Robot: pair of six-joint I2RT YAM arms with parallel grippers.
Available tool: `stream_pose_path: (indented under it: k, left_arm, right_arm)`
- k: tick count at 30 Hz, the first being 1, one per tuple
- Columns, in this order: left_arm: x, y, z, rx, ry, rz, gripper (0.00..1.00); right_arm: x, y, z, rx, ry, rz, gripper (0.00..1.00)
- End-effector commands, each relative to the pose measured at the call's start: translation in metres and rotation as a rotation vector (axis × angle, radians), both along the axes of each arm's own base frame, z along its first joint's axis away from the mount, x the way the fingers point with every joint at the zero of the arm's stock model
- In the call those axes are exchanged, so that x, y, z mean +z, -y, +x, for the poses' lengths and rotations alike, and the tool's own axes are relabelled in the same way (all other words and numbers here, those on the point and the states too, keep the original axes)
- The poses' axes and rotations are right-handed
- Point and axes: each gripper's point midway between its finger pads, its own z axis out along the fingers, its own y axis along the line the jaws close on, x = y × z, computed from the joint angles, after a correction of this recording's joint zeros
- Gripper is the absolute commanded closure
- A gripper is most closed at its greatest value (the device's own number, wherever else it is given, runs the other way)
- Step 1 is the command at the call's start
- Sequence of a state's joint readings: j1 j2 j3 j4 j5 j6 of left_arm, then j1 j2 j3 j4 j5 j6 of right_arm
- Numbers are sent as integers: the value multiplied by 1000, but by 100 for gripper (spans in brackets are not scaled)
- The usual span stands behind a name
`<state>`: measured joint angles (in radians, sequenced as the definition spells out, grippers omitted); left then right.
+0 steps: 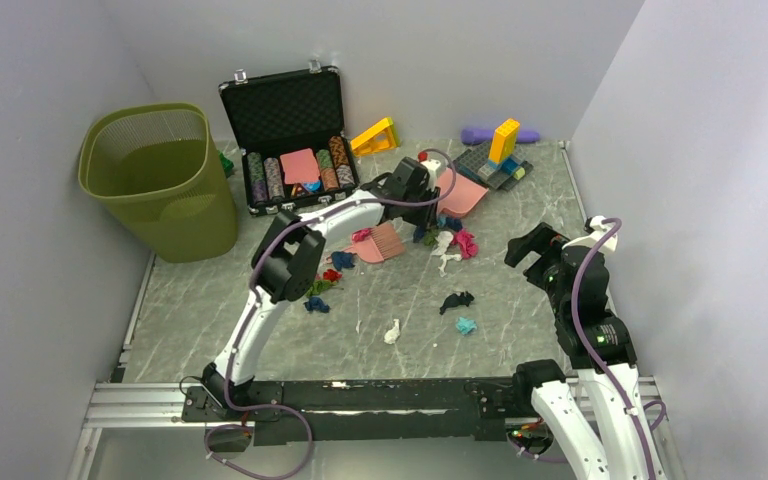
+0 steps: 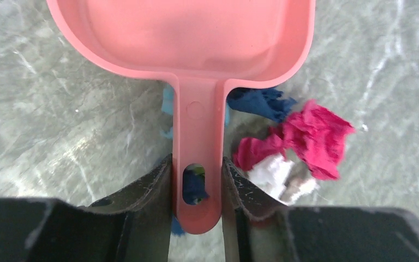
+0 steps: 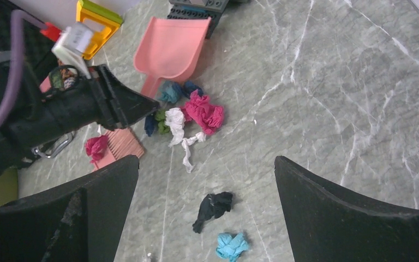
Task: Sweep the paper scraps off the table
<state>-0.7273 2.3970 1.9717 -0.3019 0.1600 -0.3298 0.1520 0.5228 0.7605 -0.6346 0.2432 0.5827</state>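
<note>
Paper scraps (image 2: 311, 139) just R of left end effector (image 2: 196, 166) pinching dustpan (image 2: 196, 43) handle.

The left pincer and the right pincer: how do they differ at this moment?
The left pincer presses both sides of the handle of the pink dustpan; the right pincer stands wide open and empty. The left sits low beside the paper scraps; the right hangs higher, away from them. Both have black fingers.
</note>
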Motion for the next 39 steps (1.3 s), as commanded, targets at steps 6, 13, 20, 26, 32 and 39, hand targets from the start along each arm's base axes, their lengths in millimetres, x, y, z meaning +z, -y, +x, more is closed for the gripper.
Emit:
stream_pose_path:
  k: [6,13,20,26,32,39]
  left_arm:
    - [136,-15,-14,-25,229,-136,70]
    - [155,-58,-35,25,211,-133,70]
    - [138,-143,-76,139,143,-91,74]
    - [114,-248,-119,382,117,51,74]
    - [88,-328,-157,680,62,95,76]
    - [43,-373,-195,926,-28,135,76]
  right_arm:
    - [4,-11,4,52,14,20,1]
    - [-11,-33,13,163,-63,54,1]
    - [-44,-46,19,160,-202,114,0]
    - [-47,-58,25,153,-186,171,0]
    - [-56,-79,31,189,-221,207,0]
    - [-71,-101,36,111,-316,175,0]
